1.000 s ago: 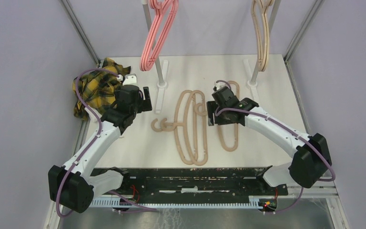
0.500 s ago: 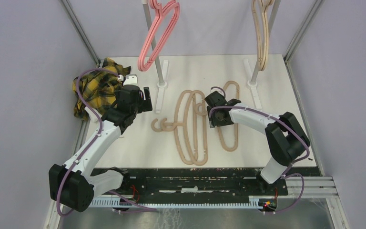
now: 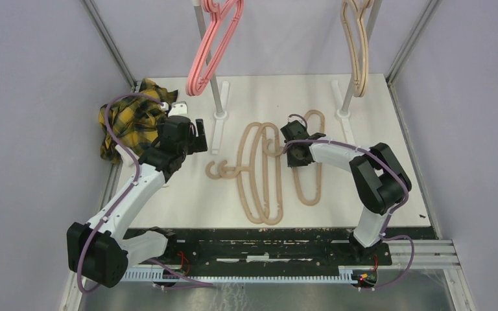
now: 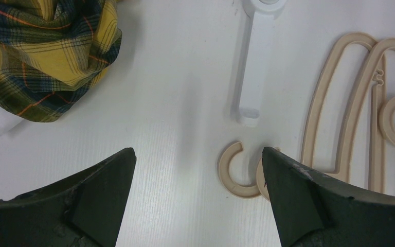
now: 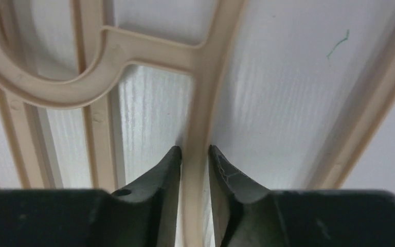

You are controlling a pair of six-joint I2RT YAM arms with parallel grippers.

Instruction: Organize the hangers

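The right hanger [image 5: 205,82] is seen lying flat on the table [image 3: 194,194], right of centre, its long axis running from the near edge toward the far edge. Its hook is turned left and lies over the right edge of the middle hangers [image 4: 376,139]. One arm of it is pinched by the right gripper [image 5: 194,154], a finger pressed against each side of the beige bar just below the hook's neck. The middle hangers, two beige ones stacked nearly on top of each other, are laid the same way, long axes near to far, with their hooks [image 4: 225,170] pointing left, toward the left gripper [image 4: 195,164]. That gripper is held above the bare table with its jaws spread wide and nothing between them; one hook sits just inside the right finger in the wrist view. A plaid cloth [image 3: 126,123] is bunched at the table's far left corner. At the back, pink hangers [image 3: 196,87] are hung from the left post [image 3: 215,97] and more beige ones [image 3: 359,87] from the right post [image 3: 349,97], all of them dangling with long axes roughly vertical.
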